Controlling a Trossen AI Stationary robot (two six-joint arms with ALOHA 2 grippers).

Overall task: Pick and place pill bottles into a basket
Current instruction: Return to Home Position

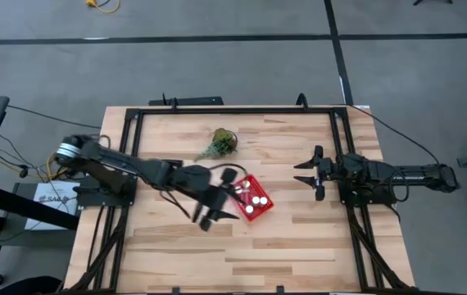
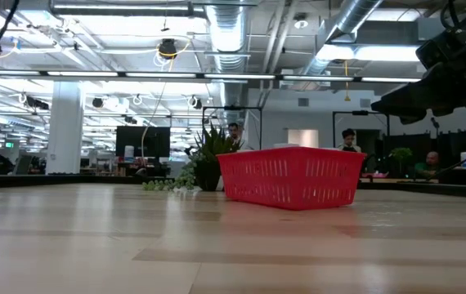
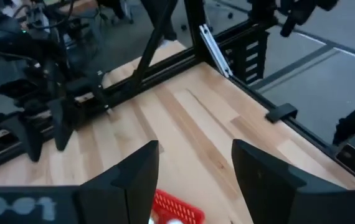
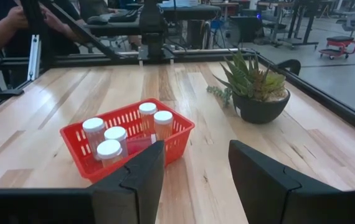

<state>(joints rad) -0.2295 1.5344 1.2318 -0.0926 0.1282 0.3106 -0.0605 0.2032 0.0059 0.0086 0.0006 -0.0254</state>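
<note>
Findings. The basket (image 1: pixel 252 199) sits near the middle of the bench (image 1: pixel 299 238), with the potted plant (image 1: pixel 221 142) a short way beyond it. The pill bottles (image 4: pixel 116 134) stand upright inside the basket. Five white caps can be counted in the right wrist view; a sixth cannot be confirmed. No bottle is seen loose on the bench.

The left gripper (image 1: pixel 227 197) hangs well above the basket's left wall, fingers spread and empty. The right gripper (image 1: pixel 304 174) waits well to the basket's right, over its own bench edge, fingers likewise parted and holding nothing.

Assessment. Placing appears finished; what is left is the left arm's retreat to rest.

Recommendations. Keep the left gripper clear of the basket's rim while drawing back, since a snag would drag the basket or tip the bottles. Withdraw straight away from the basket, not toward the plant. The right arm needs little correction.
</note>
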